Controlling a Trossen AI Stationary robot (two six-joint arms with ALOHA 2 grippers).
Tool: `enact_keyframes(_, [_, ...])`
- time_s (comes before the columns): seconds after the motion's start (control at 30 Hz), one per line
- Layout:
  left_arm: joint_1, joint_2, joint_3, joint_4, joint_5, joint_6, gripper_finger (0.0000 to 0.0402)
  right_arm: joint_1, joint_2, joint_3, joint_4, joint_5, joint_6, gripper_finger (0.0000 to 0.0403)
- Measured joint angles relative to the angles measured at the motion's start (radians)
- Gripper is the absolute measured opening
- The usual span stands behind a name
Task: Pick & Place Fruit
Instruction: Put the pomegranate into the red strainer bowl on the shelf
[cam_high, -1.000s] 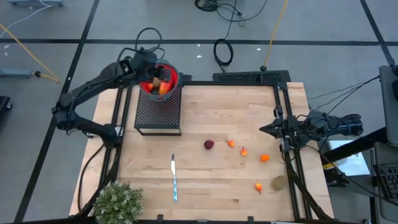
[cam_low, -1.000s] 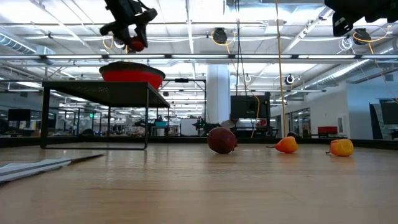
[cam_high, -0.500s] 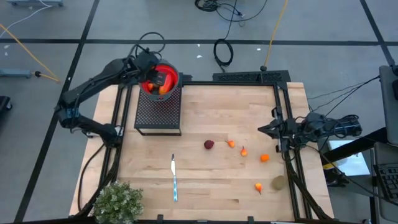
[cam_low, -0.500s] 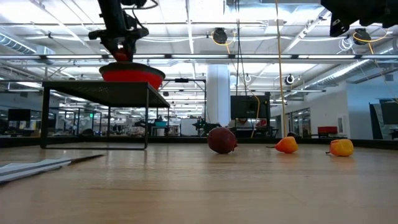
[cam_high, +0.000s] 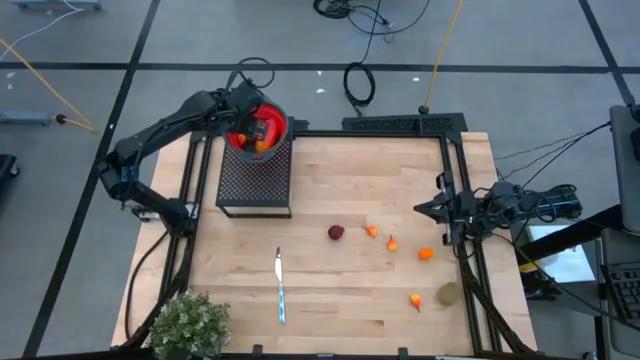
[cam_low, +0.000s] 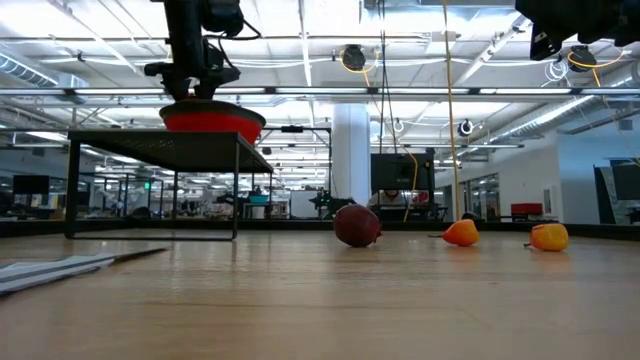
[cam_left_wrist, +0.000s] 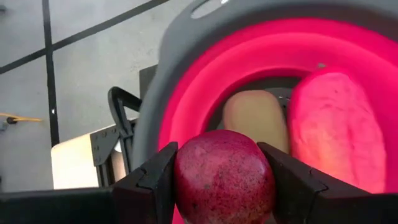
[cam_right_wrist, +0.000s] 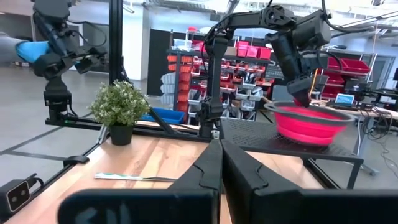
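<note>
While gripped by the left pincer (cam_left_wrist: 222, 186), speckled dark red ball (cam_left_wrist: 224, 177) looks glossy.

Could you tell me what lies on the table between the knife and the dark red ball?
Nothing: in the high view the wood between the knife and the dark red ball is bare; the table shows only planks there.

The left gripper (cam_left_wrist: 219, 180), clamped on a dark red ball (cam_left_wrist: 222, 176), now sits lower, down inside the red bowl (cam_left_wrist: 186, 93) instead of above it.
</note>
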Motion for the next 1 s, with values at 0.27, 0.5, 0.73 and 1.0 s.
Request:
enact_keyframes(0.27, [0.014, 0.000, 0.000, -0.037, 0.012, -0.004, 0.0191, 0.000, 0.000, 0.000, -0.096, 0.042, 0.047, 0.0000])
enact_keyframes(0.5, [0.013, 0.000, 0.000, -0.037, 0.029, -0.004, 0.0191, 0.000, 0.000, 0.000, -0.195, 0.077, 0.070, 0.0000])
enact_keyframes(0.73, [0.013, 0.000, 0.000, -0.039, 0.029, -0.008, 0.0191, 0.000, 0.000, 0.000, -0.212, 0.077, 0.070, 0.0000])
enact_keyframes(1.0, [0.013, 0.000, 0.000, -0.038, 0.029, -0.008, 0.0191, 0.000, 0.000, 0.000, -0.212, 0.077, 0.068, 0.0000])
